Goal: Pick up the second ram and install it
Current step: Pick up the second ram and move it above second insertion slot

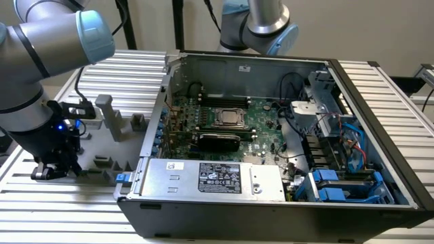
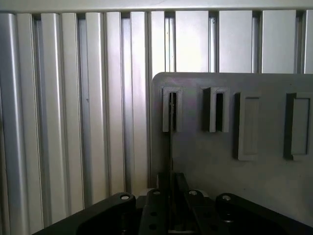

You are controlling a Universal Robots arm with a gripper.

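The second ram [image 2: 170, 142] shows edge-on in the wrist view as a thin dark stick. It stands on the grey fixture plate [image 2: 220, 171], with its far end in a slotted grey block [image 2: 171, 110]. My gripper [image 2: 172, 193] sits at the stick's near end, its black fingers [image 2: 156, 208] on both sides, still closing on it. At the exterior view's left, my gripper [image 1: 51, 172] is down low over the fixture plate [image 1: 101, 152], beside the open computer case [image 1: 379, 117].
The case lies open with its motherboard [image 1: 224, 127] facing up and a grey power supply [image 1: 210, 178] along its near side. Tall grey fixture blocks [image 1: 109, 114] stand close to my arm. A second robot arm [image 1: 265, 25] rises behind the case. Ribbed aluminium table [image 2: 58, 122] surrounds the plate.
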